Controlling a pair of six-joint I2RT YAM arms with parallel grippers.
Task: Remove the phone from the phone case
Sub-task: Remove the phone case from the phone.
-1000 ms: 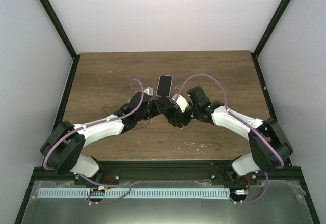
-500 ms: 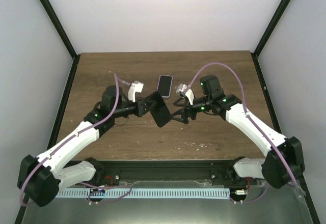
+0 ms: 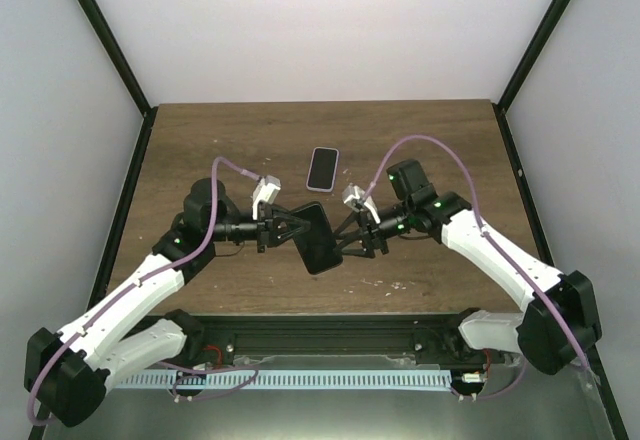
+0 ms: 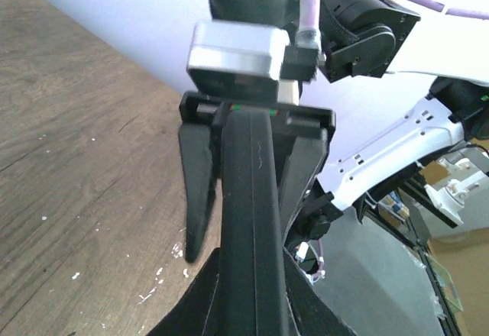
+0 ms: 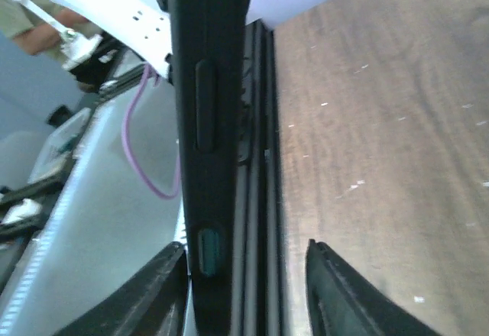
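Observation:
The phone (image 3: 322, 168) lies flat on the wooden table at mid-back, with the phone case (image 3: 324, 149) showing as a thin pale rim around it. No gripper touches it. Nearer to me, a second, all-black phone (image 3: 315, 240) (image 4: 248, 198) (image 5: 202, 84) hangs above the table. My left gripper (image 3: 290, 228) (image 4: 252, 313) is shut on its left end. My right gripper (image 3: 340, 240) (image 5: 244, 267) straddles its right edge with the jaws open. One finger is close against the black phone and the other stands clear of it.
The wooden table (image 3: 440, 150) has black frame posts (image 3: 105, 45) at its back corners and white walls around it. A black rail (image 3: 320, 335) runs along the near edge by the arm bases. Lilac cables (image 3: 425, 145) loop above both wrists.
The left gripper has carried the black phone nearer to me and higher. The right gripper has followed it, come around its right edge, and narrowed its jaws. The cased phone has not moved.

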